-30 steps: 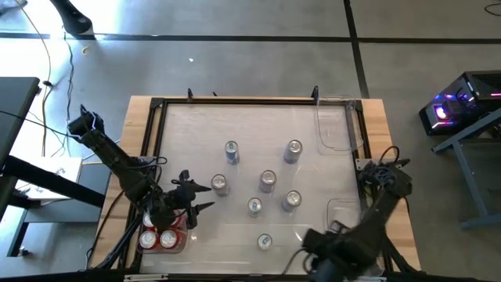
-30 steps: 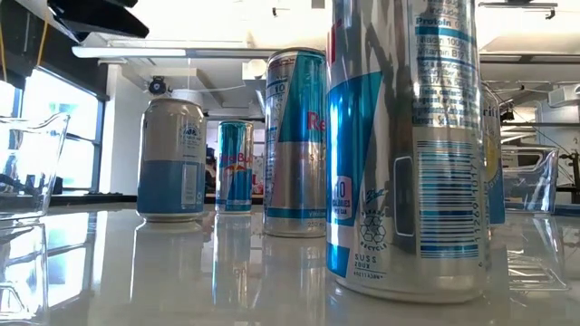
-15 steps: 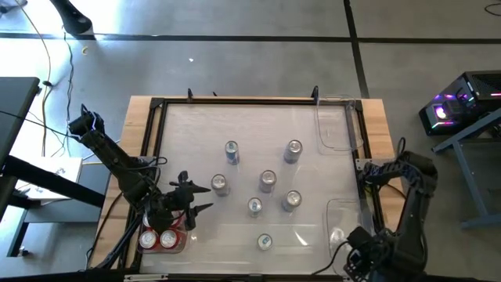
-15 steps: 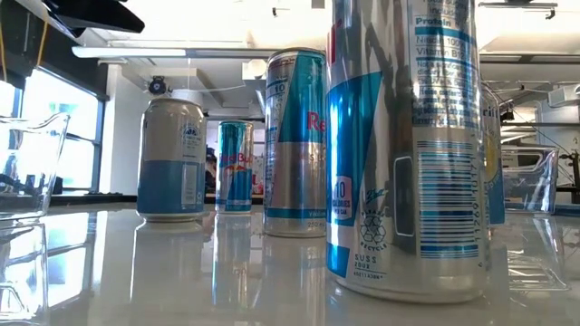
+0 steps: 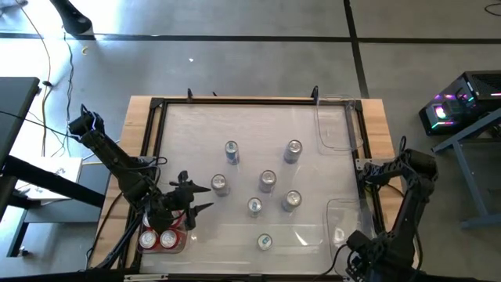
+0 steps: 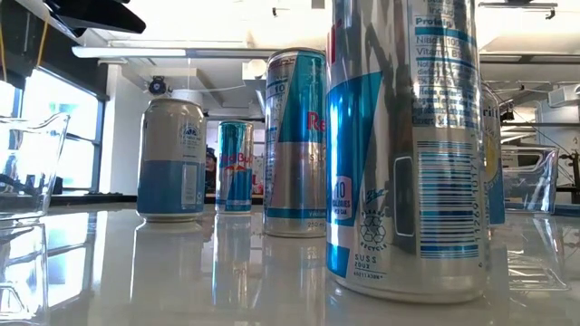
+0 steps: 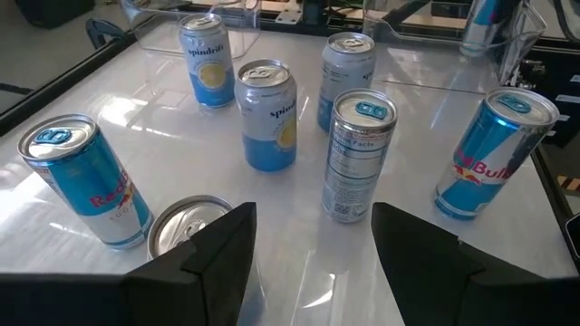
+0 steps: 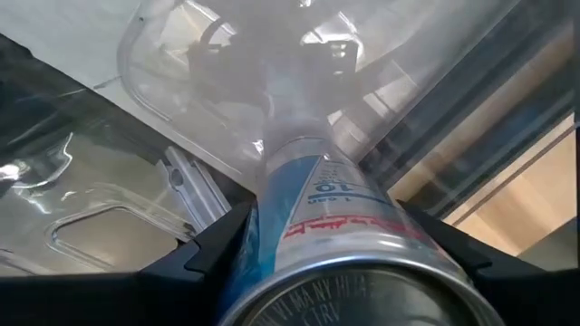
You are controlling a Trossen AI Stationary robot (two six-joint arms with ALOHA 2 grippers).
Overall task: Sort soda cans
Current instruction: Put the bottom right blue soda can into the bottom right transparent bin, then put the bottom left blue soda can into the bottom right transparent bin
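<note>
Overhead, a white counter [image 5: 196, 133] framed in wood holds seven upright soda cans [image 5: 268, 181] scattered across its middle; four red cans [image 5: 159, 239] sit in a clear bin [image 5: 182, 236] at the near left corner, just beside the left gripper [image 5: 196, 197], whose jaws stand released and empty above the counter; the right gripper [image 5: 344, 244] is at the near right corner over another clear bin [image 5: 338, 213]. From counter height, a tall silver-blue can [image 6: 408, 145] fills the foreground, with four more cans standing behind it. Through the left wrist camera, the dark fingers [image 7: 213, 258] are spread apart with nothing between them; seven cans stand ahead. Through the right wrist camera, the jaws are grasping a silver-blue can [image 8: 340, 235], tilted over a clear plastic bin [image 8: 227, 81].
</note>
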